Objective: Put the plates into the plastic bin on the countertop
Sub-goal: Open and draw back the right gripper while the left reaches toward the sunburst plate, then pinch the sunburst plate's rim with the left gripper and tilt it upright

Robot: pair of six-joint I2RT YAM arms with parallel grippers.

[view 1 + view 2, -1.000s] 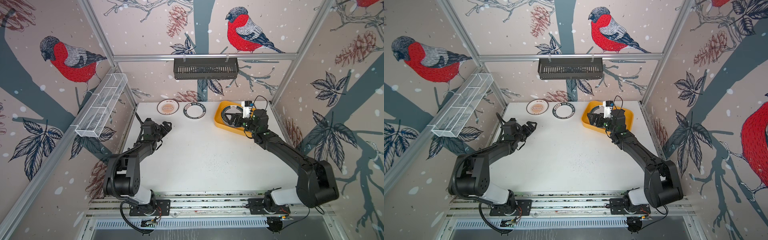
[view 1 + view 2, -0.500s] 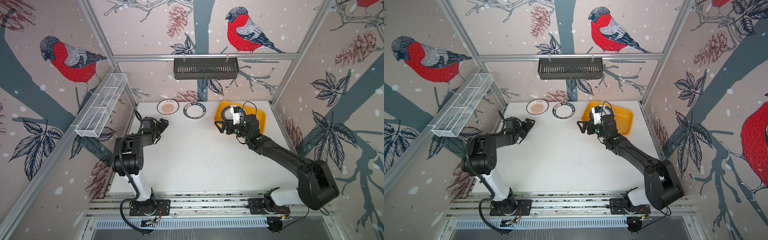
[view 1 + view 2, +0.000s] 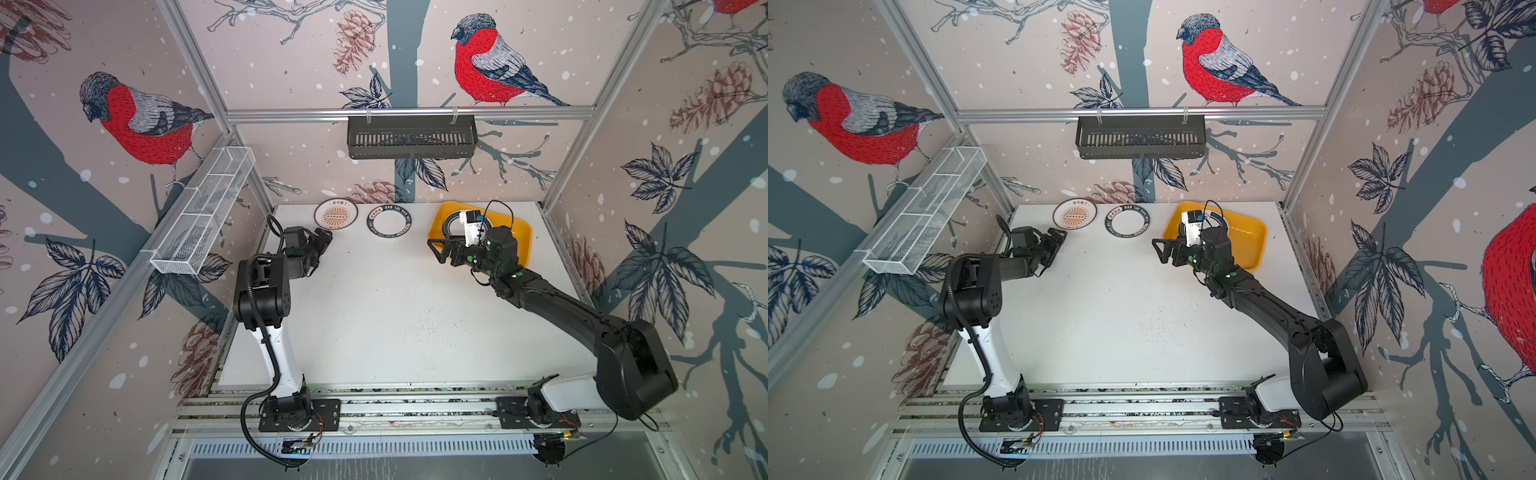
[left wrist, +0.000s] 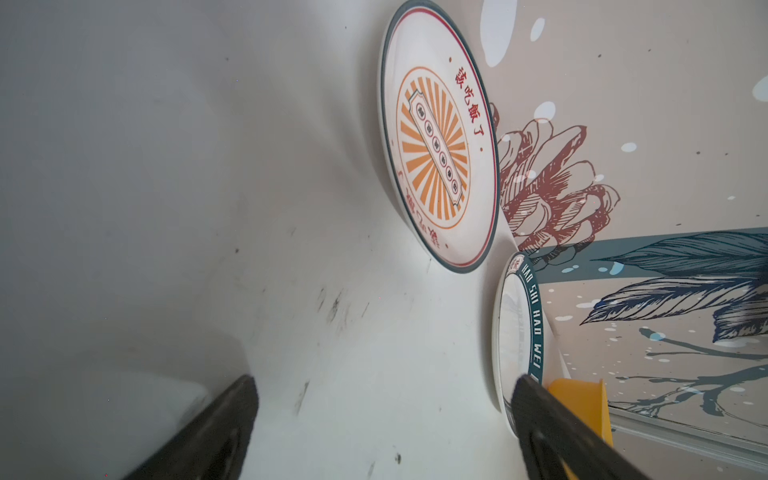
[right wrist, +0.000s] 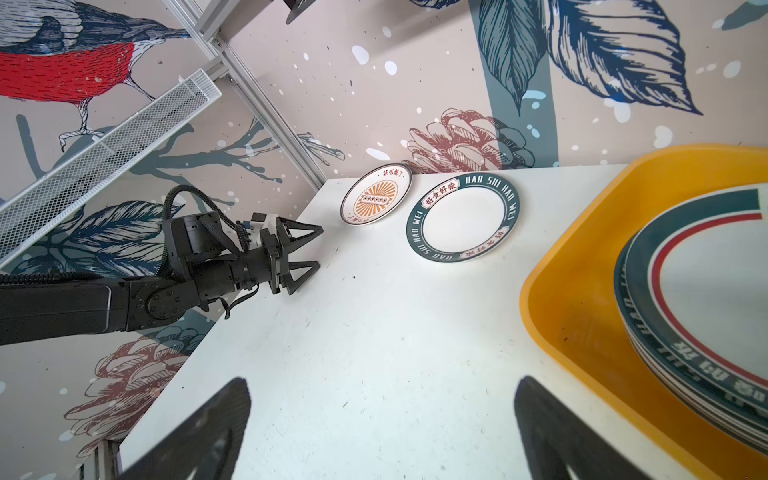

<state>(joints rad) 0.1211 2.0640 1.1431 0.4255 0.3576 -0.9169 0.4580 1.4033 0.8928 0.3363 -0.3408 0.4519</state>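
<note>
The sunburst plate [image 3: 336, 213] lies on the countertop [image 3: 374, 311] at one o'clock from the left gripper [image 3: 322, 243], which is open and empty. The lettered plate [image 3: 390, 222] lies at ten o'clock from the right gripper [image 3: 435, 251], open too, beside the yellow bin [image 3: 523, 235].

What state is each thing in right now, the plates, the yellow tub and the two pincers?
Sunburst plate: lying flat on the countertop, outside the yellow bin.
Lettered-rim plate: flat on the countertop, beside the sunburst plate.
Stacked plates: inside the yellow bin.
Yellow bin: stack at one end, rest bare.
Left pincer: open, empty.
Right pincer: open, empty.
</note>
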